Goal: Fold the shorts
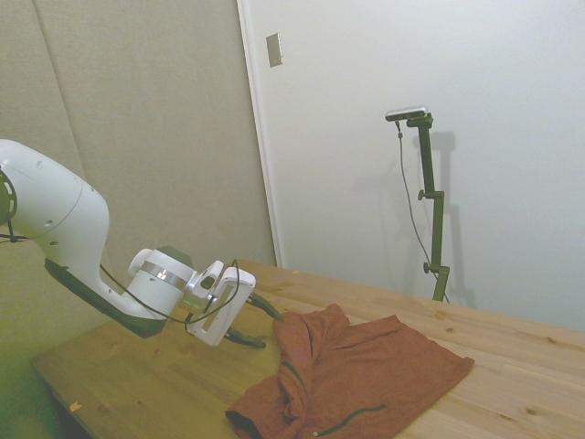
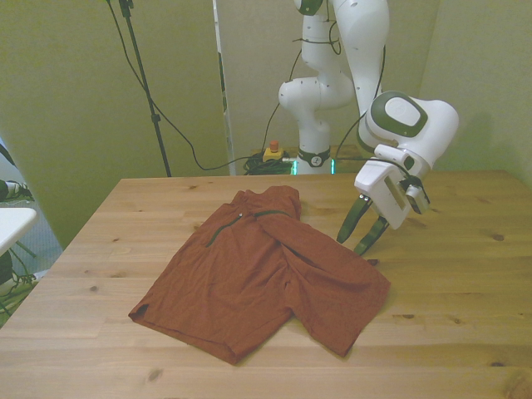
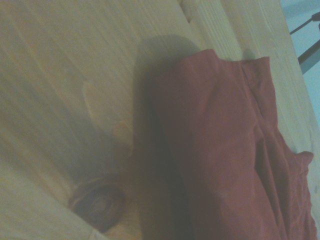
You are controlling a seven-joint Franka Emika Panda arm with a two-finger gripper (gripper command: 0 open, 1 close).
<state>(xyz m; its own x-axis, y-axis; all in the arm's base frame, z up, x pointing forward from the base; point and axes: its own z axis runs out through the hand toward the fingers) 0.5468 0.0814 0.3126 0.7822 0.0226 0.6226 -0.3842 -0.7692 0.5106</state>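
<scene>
Shorts (image 2: 258, 278) flat; gripper (image 2: 359, 235) open beside.

A white arm (image 1: 55, 219) is seen reaching in from the left above the wooden table (image 1: 164, 375), its gripper (image 1: 263, 322) held low over the boards with the two dark fingers parted and pointed toward the shorts (image 1: 352, 370). The rust-red shorts are spread on the table just right of the fingertips, rumpled along the left edge, with a thin dark piping line visible near the near hem; whether the fingertips touch the cloth cannot be told. A pale wall with a small plate (image 1: 274, 49) is seen behind the table.
</scene>
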